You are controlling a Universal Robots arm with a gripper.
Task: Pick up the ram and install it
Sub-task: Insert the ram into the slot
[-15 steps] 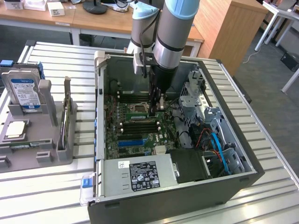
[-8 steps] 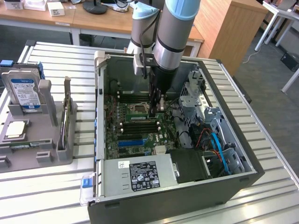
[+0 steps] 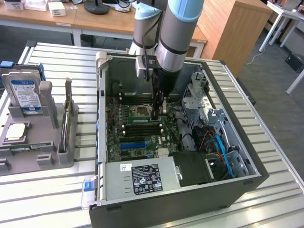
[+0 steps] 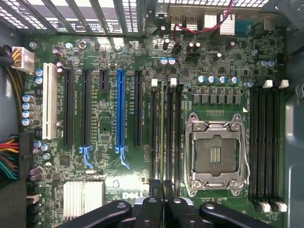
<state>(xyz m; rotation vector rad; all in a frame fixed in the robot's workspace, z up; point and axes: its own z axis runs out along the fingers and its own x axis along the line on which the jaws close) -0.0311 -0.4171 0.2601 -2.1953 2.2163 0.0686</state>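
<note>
The ram [image 3: 142,120] is a thin green stick held in my gripper just above the black memory slots of the motherboard [image 3: 116,142], inside the open computer case [image 3: 102,109]. In the wrist view the ram [image 4: 162,137] shows edge-on between empty black slots, beside the CPU socket [image 4: 216,156]. My gripper [image 3: 157,114] reaches straight down into the case at the ram's end towards the exterior view's right. My gripper [image 4: 162,186] is shut on the ram, with that end held between its fingertips.
A blue expansion slot [image 4: 120,114] and more black slots [image 4: 266,142] lie on the board. The power supply [image 3: 142,176] fills the case's near end, and a drive cage with cables [image 3: 218,142] its right side. A grey fixture [image 3: 52,137] with a hard drive [image 3: 23,92] stands at the exterior view's left.
</note>
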